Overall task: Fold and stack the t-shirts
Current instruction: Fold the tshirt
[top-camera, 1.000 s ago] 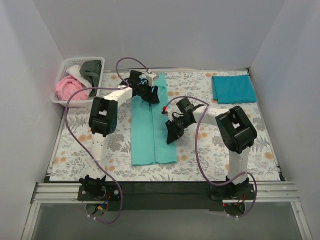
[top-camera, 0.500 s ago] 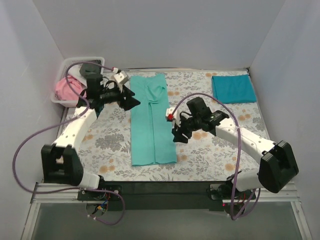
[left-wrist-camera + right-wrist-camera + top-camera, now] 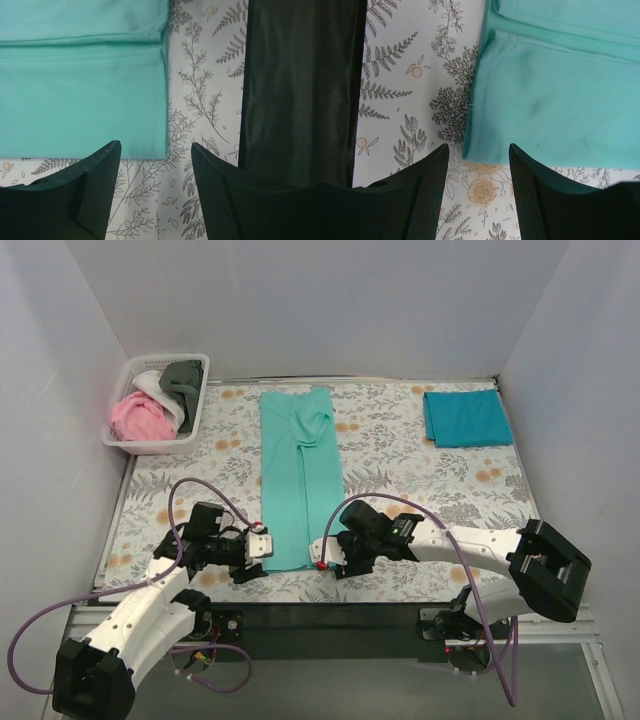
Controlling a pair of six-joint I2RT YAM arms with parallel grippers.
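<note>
A mint-turquoise t-shirt point(image 3: 298, 475) lies folded into a long strip down the middle of the floral cloth. My left gripper point(image 3: 262, 552) sits at its near left corner and my right gripper point(image 3: 322, 555) at its near right corner. In the left wrist view the left gripper point(image 3: 155, 150) is open, with the shirt point(image 3: 80, 100) corner lying just ahead of the gap. The right gripper point(image 3: 478, 150) is open too, and the shirt point(image 3: 560, 110) corner lies just before its tips. Nothing is held. A darker teal-blue t-shirt point(image 3: 466, 417) lies folded at the back right.
A white basket point(image 3: 150, 448) at the back left holds a pink t-shirt point(image 3: 140, 418), a white one point(image 3: 155, 385) and a dark grey one point(image 3: 183, 377). The floral cloth point(image 3: 420, 480) covers the table. A black strip point(image 3: 330, 618) runs along the near edge, close behind both grippers.
Both arms have swung from the shirt's far and middle parts down to its near end. The left gripper now sits at the near left corner, the right at the near right corner.
</note>
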